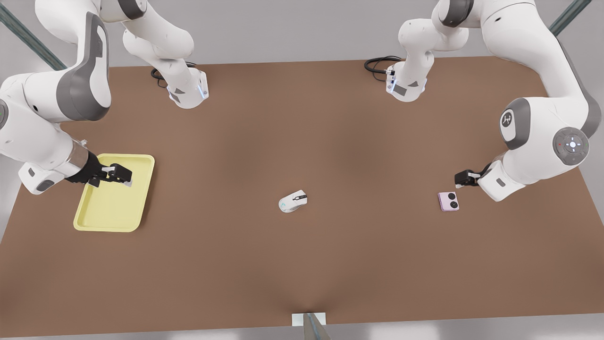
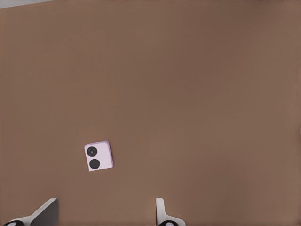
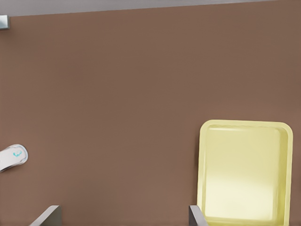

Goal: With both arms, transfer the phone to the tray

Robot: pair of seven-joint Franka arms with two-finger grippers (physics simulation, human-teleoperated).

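The left end effector [image 1: 465, 178], fingers apart and empty, hangs near the phone [image 1: 448, 201] — which lies flat on the desk [image 1: 302, 264]. The right end effector [image 1: 123, 175], also spread, hovers above the tray [image 1: 96, 218], well apart from the phone.

tray [image 1: 101, 215] left, mouse [image 1: 292, 201] centre, phone [image 1: 448, 201] right
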